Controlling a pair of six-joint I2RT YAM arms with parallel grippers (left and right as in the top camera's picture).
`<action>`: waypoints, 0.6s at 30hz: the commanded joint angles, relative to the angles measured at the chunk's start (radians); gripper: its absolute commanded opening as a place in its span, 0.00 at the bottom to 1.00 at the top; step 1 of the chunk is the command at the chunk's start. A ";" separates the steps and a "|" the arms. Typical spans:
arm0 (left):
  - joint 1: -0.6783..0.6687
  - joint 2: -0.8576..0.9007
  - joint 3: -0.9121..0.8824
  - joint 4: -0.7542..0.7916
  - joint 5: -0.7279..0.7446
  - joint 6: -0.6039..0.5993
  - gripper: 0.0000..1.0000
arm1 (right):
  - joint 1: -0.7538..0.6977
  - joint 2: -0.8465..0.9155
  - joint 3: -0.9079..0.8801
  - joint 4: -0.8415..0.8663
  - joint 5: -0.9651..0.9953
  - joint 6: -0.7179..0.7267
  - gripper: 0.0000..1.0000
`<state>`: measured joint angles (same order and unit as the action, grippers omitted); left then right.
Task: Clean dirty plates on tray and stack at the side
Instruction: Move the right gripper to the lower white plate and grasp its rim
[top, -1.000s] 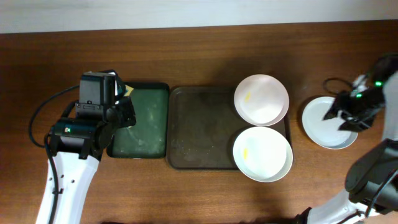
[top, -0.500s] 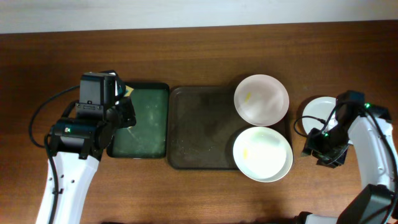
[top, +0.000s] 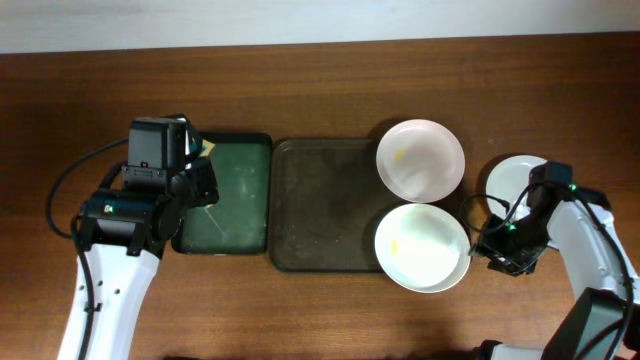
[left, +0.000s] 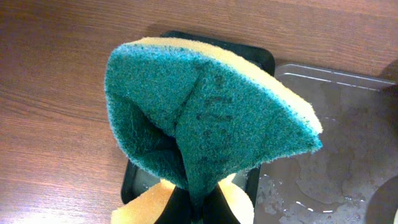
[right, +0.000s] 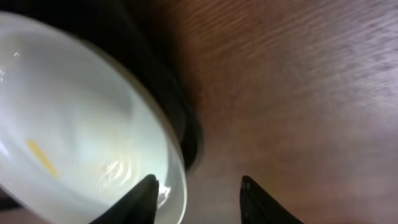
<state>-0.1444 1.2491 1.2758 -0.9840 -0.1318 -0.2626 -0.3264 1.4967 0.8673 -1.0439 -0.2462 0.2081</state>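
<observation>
Two white plates with yellow smears sit on the right end of the dark brown tray (top: 320, 205): a far one (top: 420, 158) and a near one (top: 421, 247). A third white plate (top: 512, 177) lies on the table to the right, partly hidden by the right arm. My right gripper (top: 487, 250) is open at the near plate's right rim; in the right wrist view (right: 199, 186) one finger is over the plate (right: 74, 130) and the other over the table. My left gripper (left: 200, 208) is shut on a green and yellow sponge (left: 205, 106) above the green tray (top: 228, 195).
The dark green black-rimmed tray lies just left of the brown tray. A black cable (top: 70, 190) loops at the table's left. Bare wooden table (top: 300, 90) runs along the back and front.
My right gripper has left the plate on the table at the right and moved down and left to the near plate's right rim. The left arm has not moved.
</observation>
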 joint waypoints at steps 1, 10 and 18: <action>0.003 -0.018 0.021 0.002 -0.011 -0.014 0.00 | 0.007 -0.003 -0.072 0.064 -0.008 0.010 0.42; 0.003 -0.018 0.021 0.002 -0.011 -0.014 0.00 | 0.008 -0.003 -0.084 0.110 -0.023 0.007 0.13; 0.003 -0.018 0.021 -0.008 -0.002 -0.014 0.00 | 0.009 -0.003 -0.084 0.102 -0.199 -0.042 0.04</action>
<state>-0.1444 1.2491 1.2758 -0.9859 -0.1314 -0.2626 -0.3256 1.4971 0.7887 -0.9417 -0.3260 0.2050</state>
